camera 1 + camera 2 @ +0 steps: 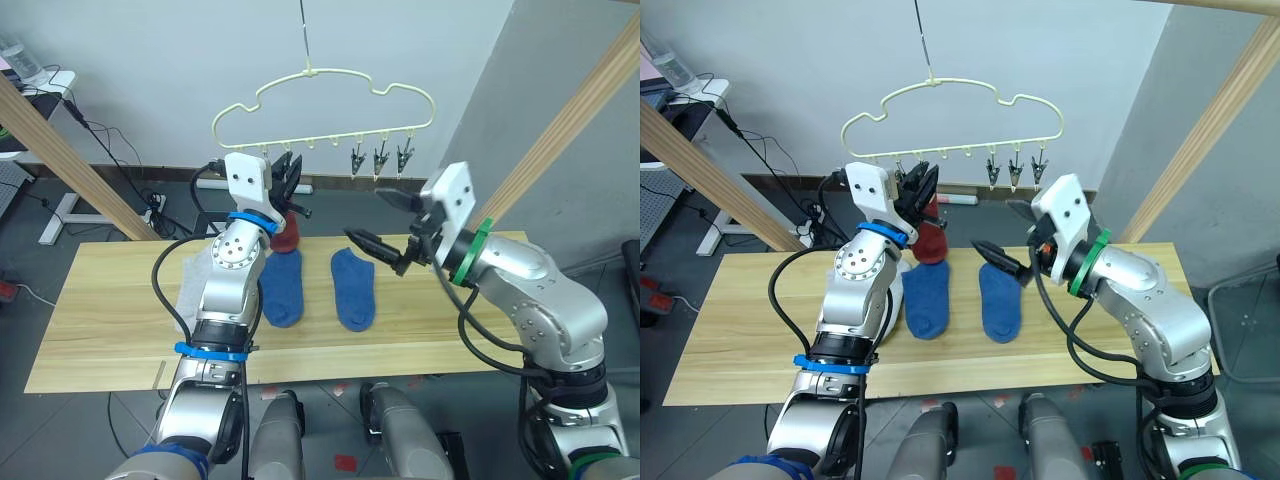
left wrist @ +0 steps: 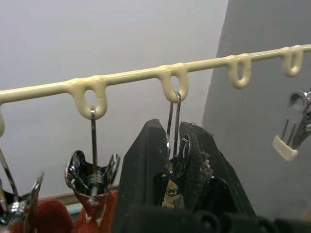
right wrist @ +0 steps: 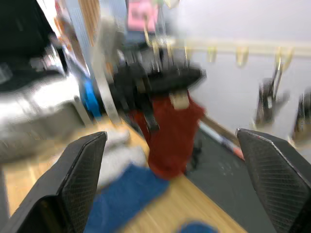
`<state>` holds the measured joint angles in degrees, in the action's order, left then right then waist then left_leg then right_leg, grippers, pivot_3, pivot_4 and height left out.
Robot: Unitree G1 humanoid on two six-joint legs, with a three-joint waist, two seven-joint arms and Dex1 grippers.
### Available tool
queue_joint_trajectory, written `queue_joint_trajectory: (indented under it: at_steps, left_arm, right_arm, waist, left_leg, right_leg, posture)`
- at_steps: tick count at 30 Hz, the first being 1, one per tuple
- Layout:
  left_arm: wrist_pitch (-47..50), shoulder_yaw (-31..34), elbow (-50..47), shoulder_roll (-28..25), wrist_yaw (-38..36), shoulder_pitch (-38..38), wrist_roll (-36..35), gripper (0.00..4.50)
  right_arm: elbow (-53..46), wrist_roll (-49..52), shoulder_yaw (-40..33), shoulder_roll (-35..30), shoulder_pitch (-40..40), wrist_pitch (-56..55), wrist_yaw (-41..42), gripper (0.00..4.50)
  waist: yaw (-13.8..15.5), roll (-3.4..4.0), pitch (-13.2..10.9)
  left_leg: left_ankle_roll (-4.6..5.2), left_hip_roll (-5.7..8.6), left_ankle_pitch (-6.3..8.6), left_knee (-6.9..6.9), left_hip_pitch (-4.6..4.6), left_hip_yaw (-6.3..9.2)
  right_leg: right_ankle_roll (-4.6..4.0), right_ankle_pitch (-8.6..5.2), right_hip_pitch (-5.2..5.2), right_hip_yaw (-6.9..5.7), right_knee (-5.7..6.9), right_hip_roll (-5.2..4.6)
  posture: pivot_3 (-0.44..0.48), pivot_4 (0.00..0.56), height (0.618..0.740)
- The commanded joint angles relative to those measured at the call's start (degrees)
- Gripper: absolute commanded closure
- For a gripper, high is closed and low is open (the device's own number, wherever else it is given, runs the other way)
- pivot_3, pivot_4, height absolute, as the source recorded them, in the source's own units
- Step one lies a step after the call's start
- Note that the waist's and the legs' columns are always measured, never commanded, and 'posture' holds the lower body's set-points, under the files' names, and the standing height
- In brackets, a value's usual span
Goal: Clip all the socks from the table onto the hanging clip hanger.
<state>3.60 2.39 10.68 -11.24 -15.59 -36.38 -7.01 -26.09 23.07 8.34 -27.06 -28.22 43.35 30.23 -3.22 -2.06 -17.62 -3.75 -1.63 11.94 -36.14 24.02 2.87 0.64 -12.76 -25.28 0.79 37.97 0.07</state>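
Note:
The pale-yellow clip hanger [image 1: 320, 95] hangs above the table [image 1: 110, 310]. My left gripper [image 1: 288, 166] is raised to the left part of its clip row. In the left wrist view it is shut on a metal clip [image 2: 173, 167]. A rust red sock [image 1: 287, 236] hangs just below, bitten by a neighbouring clip [image 2: 92, 182]. Two blue socks [image 1: 282, 290] [image 1: 353, 291] lie side by side on the table. A light grey sock [image 1: 193, 288] lies partly hidden behind my left arm. My right gripper [image 1: 365, 214] hovers open over the right blue sock, holding nothing.
Three bare clips [image 1: 380, 160] hang on the hanger's right part. Slanted wooden poles [image 1: 70, 150] [image 1: 575, 115] stand at both sides behind the table. Cables and a white desk leg [image 1: 60, 215] lie on the floor at the back left.

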Motion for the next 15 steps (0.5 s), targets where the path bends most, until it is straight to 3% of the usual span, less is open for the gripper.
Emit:
queue_joint_trajectory:
  at_steps: [1, 3, 8, 11, 15]
  left_arm:
    - [10.6, 1.4, -7.2, -0.9, -2.7, 0.1, -6.0, 4.22]
    - [17.6, 2.4, -10.3, -1.8, -3.9, 0.0, -9.7, 4.22]
    - [60.1, 13.4, -14.1, -9.8, -8.8, -4.4, -36.5, 4.22]
    - [69.9, 16.7, -14.1, -12.9, -10.9, -4.6, -43.9, 4.22]
    - [79.5, 21.8, -11.7, -13.7, -8.0, -6.2, -49.0, 4.22]
  right_arm:
    - [9.0, -7.6, 7.6, -1.9, 0.9, -5.9, 2.9, 0.00]
    - [14.7, -10.2, 10.3, -1.4, -0.1, -9.8, 4.8, 0.00]
    - [39.3, -17.9, 17.8, 4.0, -9.2, -19.9, 10.9, 0.00]
    - [46.0, -20.1, 17.5, 6.5, -11.7, -22.7, 11.2, 0.00]
    - [52.8, -23.3, 18.5, 10.3, -13.5, -25.8, 11.3, 0.00]
  waist:
    - [0.0, 0.00, 0.0]
    - [-0.1, 0.00, 0.0]
    - [-1.3, -0.02, 0.0]
    - [-1.5, -0.01, 0.0]
    - [-1.0, -0.02, 0.0]
  left_leg:
    - [0.00, -0.01, 0.00, 0.00, -0.01, -0.01]
    - [0.00, -0.01, 0.00, 0.00, -0.04, -0.03]
    - [0.02, -0.11, -0.02, -0.03, -0.17, -0.02]
    - [0.04, -0.17, -0.03, 0.04, -0.19, 0.02]
    - [0.02, -0.12, -0.03, 0.02, -0.13, -0.01]
  right_leg:
    - [0.00, 0.00, 0.00, 0.01, 0.00, 0.00]
    - [0.00, 0.00, -0.01, 0.03, 0.04, 0.01]
    - [0.00, 0.00, 0.01, 0.03, 0.17, 0.15]
    - [0.00, 0.00, 0.01, 0.00, 0.16, 0.22]
    - [0.00, 0.00, 0.01, 0.02, 0.09, 0.11]
  posture:
    - [-0.082, 0.293, 0.740]
    - [-0.075, 0.290, 0.740]
    - [-0.040, 0.289, 0.740]
    - [-0.014, 0.288, 0.740]
    - [-0.009, 0.292, 0.740]
